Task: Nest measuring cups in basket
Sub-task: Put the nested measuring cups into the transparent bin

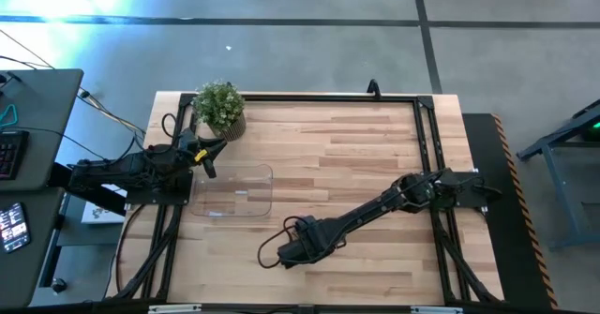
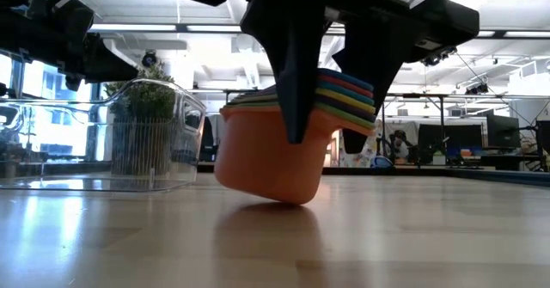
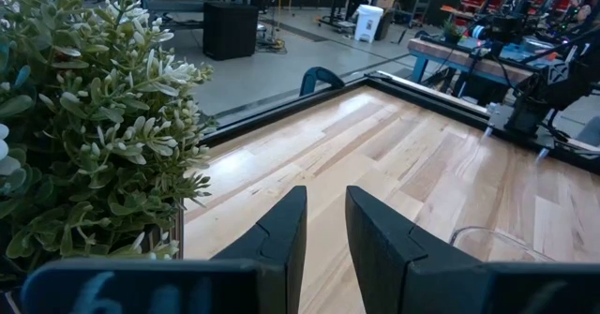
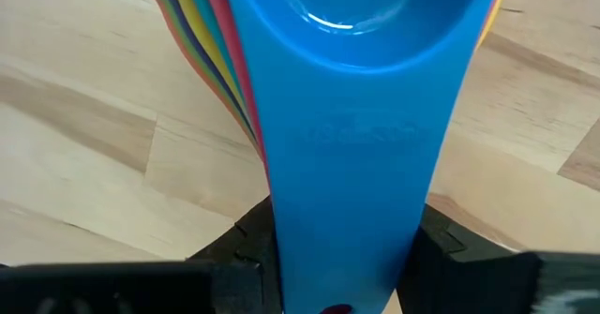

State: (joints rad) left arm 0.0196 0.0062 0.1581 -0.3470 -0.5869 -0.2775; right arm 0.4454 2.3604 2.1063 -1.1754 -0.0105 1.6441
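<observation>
A large workshop of benches, racks and ceiling lights lies behind a pale wooden tabletop (image 1: 356,155) framed in black rails; a small potted plant (image 1: 219,108) stands near its far left corner; just beside the plant, toward the near edge, sits the clear basket (image 1: 234,192), with nothing visible inside it.

The measuring cups (image 2: 292,137) are already nested in one stack, the orange one outermost at the bottom, with yellow, green, blue and red-pink rims layered above it; the stack is tilted, its lower edge touching or barely clear of the wood, well apart from the basket and to its right.

The right gripper (image 2: 322,120) has its jaws closed on the fanned handles, partly open only by the thickness of the stack; its wrist camera shows the topmost light blue cup (image 4: 347,117) with its flat handle running down between the fingers.

The left gripper (image 3: 323,244) waits by the plant, above the basket's far left corner, jaws a narrow gap apart and holding nothing.

I judge the stack light, stiff and smooth plastic; the loose cups could slide or splay, so gripping all the handles together seems sound.

Faint embossed marks show on the blue handle, unreadable; no other writing can be made out.
</observation>
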